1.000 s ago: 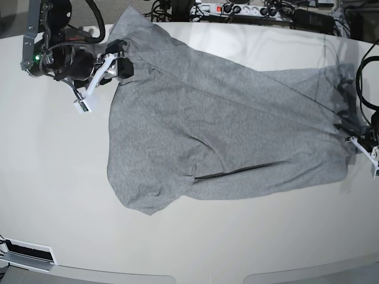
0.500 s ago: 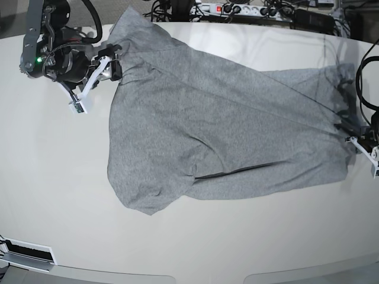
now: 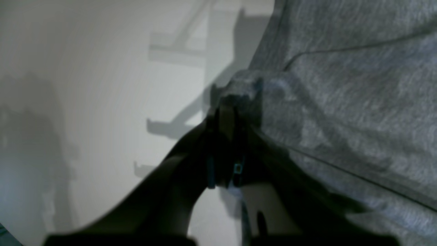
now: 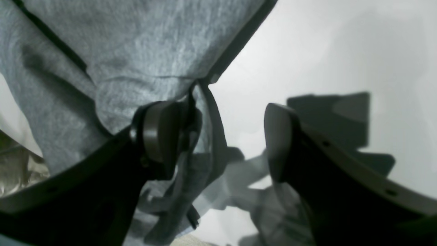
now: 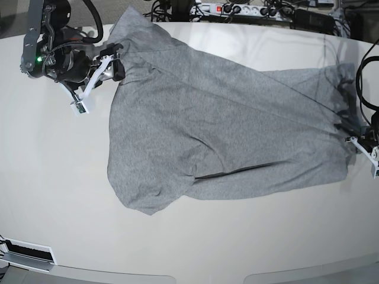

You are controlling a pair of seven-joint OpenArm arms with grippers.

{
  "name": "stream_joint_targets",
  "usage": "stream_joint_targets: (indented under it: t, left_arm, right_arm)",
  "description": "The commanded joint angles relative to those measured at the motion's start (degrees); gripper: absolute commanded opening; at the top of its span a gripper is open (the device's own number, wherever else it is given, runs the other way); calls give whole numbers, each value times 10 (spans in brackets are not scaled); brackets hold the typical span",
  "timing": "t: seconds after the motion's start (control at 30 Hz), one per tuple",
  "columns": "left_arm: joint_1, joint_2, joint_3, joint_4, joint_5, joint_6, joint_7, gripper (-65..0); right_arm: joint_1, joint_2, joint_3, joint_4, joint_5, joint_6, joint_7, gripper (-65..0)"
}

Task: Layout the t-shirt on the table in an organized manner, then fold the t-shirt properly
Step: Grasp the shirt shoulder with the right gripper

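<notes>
Left gripper [image 3: 227,112] is clamped on the t-shirt [image 5: 219,136] edge; right gripper [image 4: 218,140] gapes wide, one finger [image 4: 160,136] touching cloth. Shirt lies spread, rumpled, across the table [image 5: 195,242].

right arm: black cylindrical motor housing [image 5: 62,62], green indicator light, thick black cable looping above | right gripper [image 5: 95,80]: black fingers [image 4: 160,136] with rounded dark tips, small screw holes along black-backed edges | left gripper [image 5: 362,141]: white bracket, dark fingers [image 3: 225,119], black cable
</notes>
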Motion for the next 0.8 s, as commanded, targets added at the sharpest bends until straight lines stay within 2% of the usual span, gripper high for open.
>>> stream_joint_targets:
  t: [0.0,0.17,0.3,0.53,0.63,0.77]
  left_arm:
    - [-11,-17,-7,6,3,6,-11,-650]
    - [-11,-17,-7,6,3,6,-11,-650]
    - [-11,-17,-7,6,3,6,-11,-650]
    - [-11,-17,-7,6,3,6,-10,-650]
    - [-11,-17,-7,6,4,6,-10,-650]
    - [-11,-17,-7,6,4,6,-10,-650]
  right_arm:
    - [4,4,2,8,3,2,13,-244]
    - [4,4,2,8,-46,-34,37,-245]
    - [3,4,-1,-4,-37,-17,39,-245]
    - [9,4,-17,-55,-36,-17,53,-245]
    - [19,6,-17,-55,2,-14,20,-245]
    - [36,6,-16,-55,51,13,-39,-245]
